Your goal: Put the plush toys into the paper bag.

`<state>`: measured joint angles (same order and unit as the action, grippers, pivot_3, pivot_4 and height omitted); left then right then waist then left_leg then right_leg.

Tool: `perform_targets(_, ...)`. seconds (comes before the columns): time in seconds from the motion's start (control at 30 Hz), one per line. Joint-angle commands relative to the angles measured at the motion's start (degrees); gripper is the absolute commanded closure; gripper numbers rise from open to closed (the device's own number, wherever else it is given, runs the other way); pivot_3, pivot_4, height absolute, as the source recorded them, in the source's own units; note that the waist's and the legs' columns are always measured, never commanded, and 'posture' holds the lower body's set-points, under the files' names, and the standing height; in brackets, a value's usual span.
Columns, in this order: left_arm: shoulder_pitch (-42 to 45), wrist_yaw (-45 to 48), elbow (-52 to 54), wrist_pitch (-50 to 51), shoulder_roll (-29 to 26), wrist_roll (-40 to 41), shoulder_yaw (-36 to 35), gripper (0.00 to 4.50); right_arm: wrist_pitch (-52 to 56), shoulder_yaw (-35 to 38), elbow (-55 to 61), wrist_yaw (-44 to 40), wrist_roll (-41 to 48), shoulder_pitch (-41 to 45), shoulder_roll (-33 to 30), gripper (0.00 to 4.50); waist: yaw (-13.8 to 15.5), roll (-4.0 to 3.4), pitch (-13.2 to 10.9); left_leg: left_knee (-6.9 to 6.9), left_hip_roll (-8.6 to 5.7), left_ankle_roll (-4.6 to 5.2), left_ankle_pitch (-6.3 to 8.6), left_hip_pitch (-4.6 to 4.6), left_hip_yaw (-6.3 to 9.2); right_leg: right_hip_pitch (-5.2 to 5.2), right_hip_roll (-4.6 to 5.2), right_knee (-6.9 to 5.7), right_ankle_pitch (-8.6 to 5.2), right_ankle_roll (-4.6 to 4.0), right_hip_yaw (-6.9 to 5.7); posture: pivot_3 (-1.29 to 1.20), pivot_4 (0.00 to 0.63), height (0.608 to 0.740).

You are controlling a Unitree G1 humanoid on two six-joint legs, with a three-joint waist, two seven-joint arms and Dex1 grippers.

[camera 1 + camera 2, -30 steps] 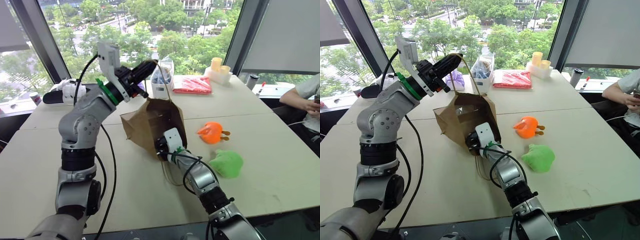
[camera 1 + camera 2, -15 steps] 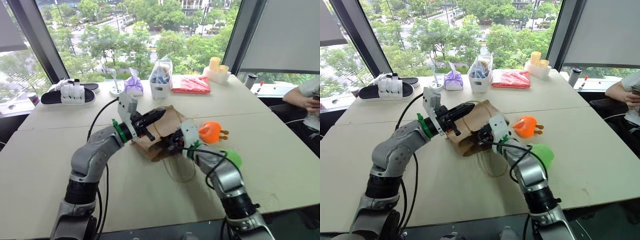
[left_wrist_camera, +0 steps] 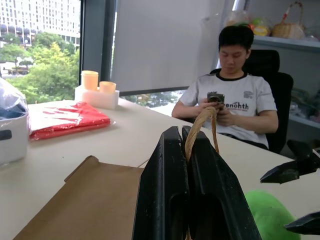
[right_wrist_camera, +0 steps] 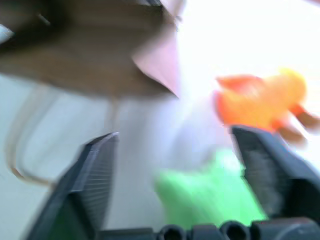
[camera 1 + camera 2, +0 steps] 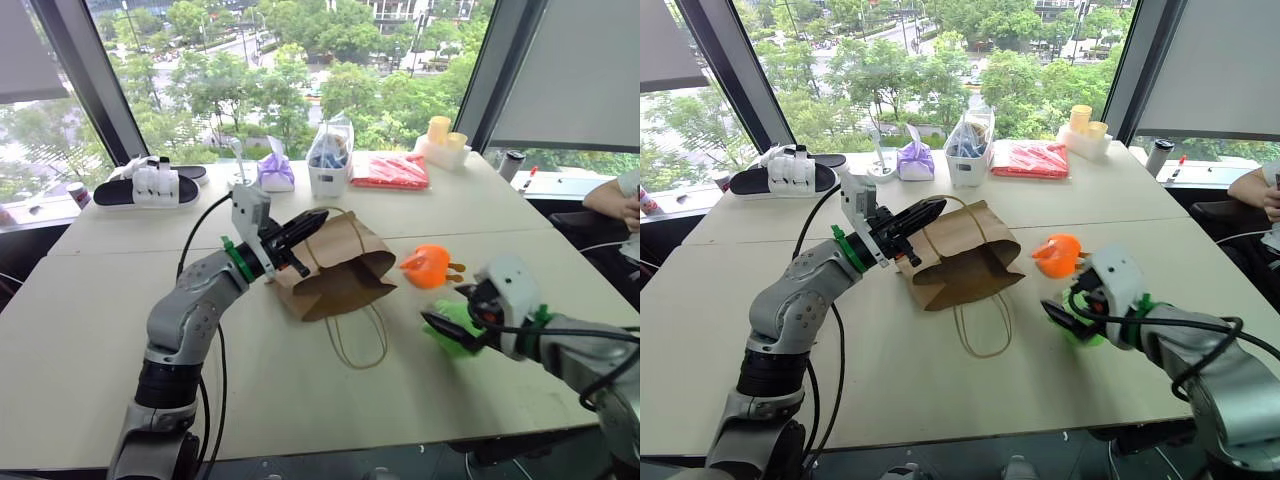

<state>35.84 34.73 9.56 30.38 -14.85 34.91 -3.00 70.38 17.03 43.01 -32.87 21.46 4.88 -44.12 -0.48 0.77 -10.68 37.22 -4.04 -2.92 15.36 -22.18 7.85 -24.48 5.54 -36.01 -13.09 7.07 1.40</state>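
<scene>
Big windows are looking out on green trees along the top of the frame, and a wide pale table point(image 5: 120, 330) is filling most of the view below them. At the centre of the frame, the paper bag point(image 5: 340, 265) is lying collapsed on its side on the table, one thin loop handle point(image 5: 358, 340) trailing flat toward the lower edge. The left hand point(image 5: 308, 224) is reaching in from the left of the frame, its two black fingers pressed together and pinching the bag's other loop handle point(image 3: 200, 127) just above the bag's upper left edge.

Right of centre, the orange plush toy point(image 5: 428, 265) is sitting on the table just beside the bag's right end. The green plush toy point(image 5: 1077, 322) is lying a little lower and further right, partly hidden behind the right hand point(image 5: 447, 333). That hand is coming in from the lower right of the frame with its fingers spread wide, poised right at the green toy; I cannot tell whether it is touching.

Along the far edge, a pair of black sandals point(image 5: 150, 185), a purple tied pouch point(image 5: 275, 172), a clear bag point(image 5: 330, 155), a red packet point(image 5: 388, 170) and yellow cups point(image 5: 443, 135) are lined up. A person point(image 3: 234, 100) is sitting at the right edge.
</scene>
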Motion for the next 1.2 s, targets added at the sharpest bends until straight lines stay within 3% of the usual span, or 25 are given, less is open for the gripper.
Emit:
perform_targets(0.03, 0.54, 0.28, 2.19, -0.68, 0.20, 0.77, -0.10, 4.50, -6.73, -1.85, -2.46, 0.79, -2.92, -3.99, -1.33, 0.08, -0.05, 0.00, 0.00, 0.03, -0.02, 0.00, 0.00, 0.00, -0.03, 0.00, 0.01, 0.00, 0.00, 0.00, 0.02, 0.00, 0.150, 0.740)
perform_targets(0.3, 1.35, 0.01, 1.66, -1.38, 0.33, 0.02, -0.09, 4.50, -21.87, -8.06, -14.76, 5.03, -11.61, -4.24, -1.34, 0.08, -0.08, 0.01, 0.00, 0.08, -0.01, 0.03, -0.03, 0.11, -0.10, 0.10, 0.02, 0.00, 0.00, 0.01, 0.05, 0.00, 0.150, 0.740)
perform_targets(0.33, 1.33, -0.13, 1.72, -1.44, 0.36, -0.08, -0.09, 4.50, -23.76, -8.95, -16.20, 5.30, -12.55, -3.56, -1.25, 0.30, -0.09, 0.01, 0.00, 0.08, -0.01, 0.03, -0.03, 0.11, -0.11, 0.10, 0.02, 0.00, 0.00, 0.01, 0.05, 0.00, 0.150, 0.740)
perform_targets(0.4, 1.33, -0.31, 1.79, -1.52, 0.44, -0.21, -0.05, 4.50, -25.26, -9.56, -18.30, 5.86, -12.86, -1.85, -0.06, 0.84, -0.18, 0.01, 0.00, 0.08, 0.00, 0.02, -0.03, 0.12, -0.10, 0.10, 0.02, 0.00, 0.00, 0.01, 0.05, 0.00, 0.150, 0.740)
perform_targets(0.63, 2.03, -1.03, 1.47, -1.12, 0.36, 0.05, -1.03, 4.50, -26.23, -8.16, -17.51, 3.99, -11.45, 0.08, 0.40, 4.30, -0.09, 0.01, 0.00, 0.07, -0.01, 0.02, -0.03, 0.11, -0.07, 0.10, 0.02, 0.01, 0.00, 0.01, 0.05, 0.00, 0.150, 0.740)
perform_targets(0.67, 2.08, -1.15, 1.46, -0.87, 0.32, 0.24, -1.18, 4.50, -25.64, -7.28, -16.71, 3.41, -10.34, 0.33, 0.51, 4.46, -0.10, 0.01, 0.00, 0.07, -0.01, 0.02, -0.03, 0.11, -0.07, 0.10, 0.02, 0.00, 0.01, 0.01, 0.05, 0.00, 0.150, 0.740)
perform_targets(0.77, 2.25, -1.46, 1.57, 0.27, 0.08, 1.31, -1.76, 4.50, -22.42, -2.38, -10.28, -1.25, -1.27, 2.73, 1.03, 4.46, -0.20, 0.00, -0.01, 0.05, -0.01, 0.02, -0.03, 0.11, -0.06, 0.10, 0.01, 0.01, 0.00, 0.01, 0.05, 0.00, 0.150, 0.740)
perform_targets(0.93, 3.67, -2.88, 0.91, 2.10, 0.75, 3.62, -2.82, 4.50, -16.86, -4.90, -4.82, -2.56, 9.37, 8.23, 5.33, 4.46, -0.11, 0.04, -0.01, 0.05, 0.00, 0.03, -0.03, 0.11, 0.00, 0.11, 0.00, 0.00, 0.00, 0.01, 0.02, 0.00, 0.150, 0.740)
perform_targets(1.07, 4.40, -4.44, 1.01, 3.02, 1.82, 4.62, -3.06, 4.50, -20.08, -17.40, -8.99, -0.33, 4.74, 13.06, 10.50, 4.46, -0.18, 0.02, -0.01, 0.06, -0.01, 0.02, -0.03, 0.12, 0.00, 0.11, 0.01, 0.00, 0.00, 0.01, 0.02, 0.00, 0.150, 0.740)
perform_targets(1.2, 4.22, -4.67, 2.21, 4.35, 1.76, 5.58, -2.98, 4.50, -26.59, -23.69, -17.85, 2.08, -0.12, 18.25, 16.56, 4.46, -0.22, 0.02, -0.01, 0.03, -0.02, 0.01, -0.04, 0.12, -0.01, 0.06, 0.01, -0.02, 0.01, 0.00, 0.03, 0.00, 0.150, 0.740)
